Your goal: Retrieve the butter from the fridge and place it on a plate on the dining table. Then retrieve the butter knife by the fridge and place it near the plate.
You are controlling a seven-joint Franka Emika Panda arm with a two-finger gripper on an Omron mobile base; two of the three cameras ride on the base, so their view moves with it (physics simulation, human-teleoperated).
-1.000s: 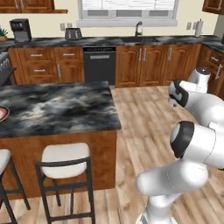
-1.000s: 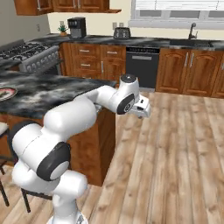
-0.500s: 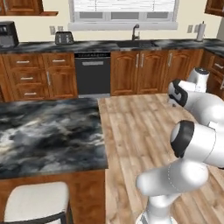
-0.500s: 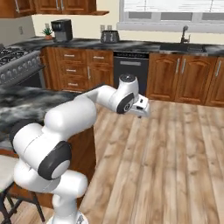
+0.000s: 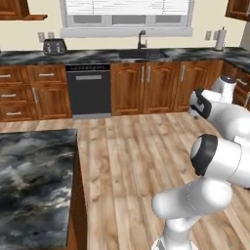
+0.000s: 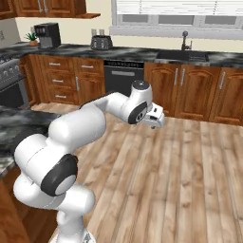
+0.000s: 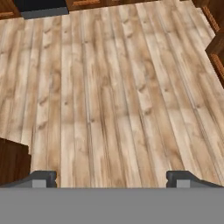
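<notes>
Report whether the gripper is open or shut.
Open: in the hand view the gripper has its two fingertips far apart with bare wood floor between them.

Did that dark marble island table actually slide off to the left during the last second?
No. The dining table kept its place against the dishwasher and floor; everything shifted together, so the camera moved as the base drove.

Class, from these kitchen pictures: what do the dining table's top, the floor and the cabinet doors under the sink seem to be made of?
Dining table top: apparently polished marble, black with grey veins. Floor: pale wood planks, with grain lines and seams. Cabinet doors: reddish-brown wood, probably varnished, with raised panels and metal handles.
</notes>
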